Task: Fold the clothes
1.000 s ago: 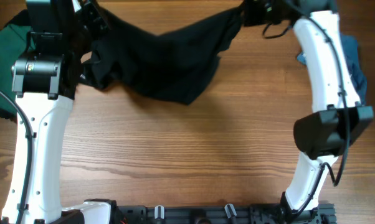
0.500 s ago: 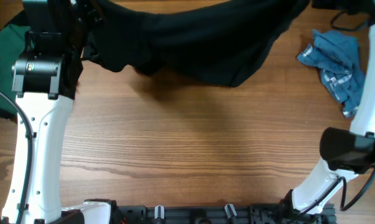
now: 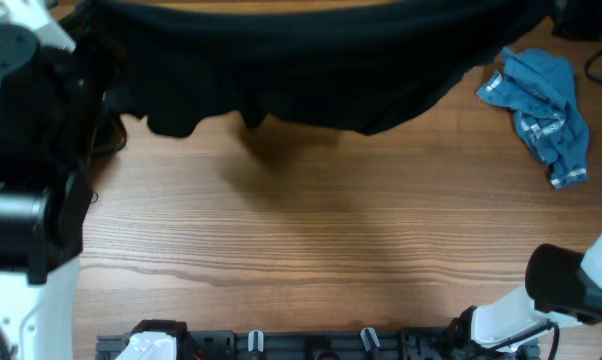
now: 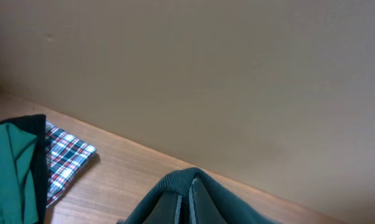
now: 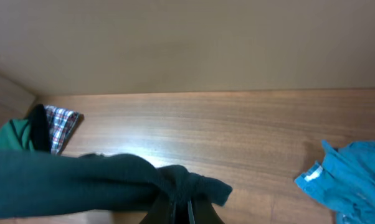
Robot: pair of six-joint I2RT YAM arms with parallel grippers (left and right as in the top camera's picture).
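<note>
Soft black shirt (image 3: 311, 80) hangs between arms, sagging over counter (image 3: 331, 240). Left jaws pinched shut on its edge, right jaws likewise. Light, floppy; best gripped at corners.

black shirt (image 3: 311, 70): top part cut off by the upper edge
left gripper (image 4: 189, 202): mostly wrapped in dark cloth
blue garment (image 5: 352, 180): near the right edge

Soft even light; a blurred shadow falls on the table (image 3: 331, 250).
</note>
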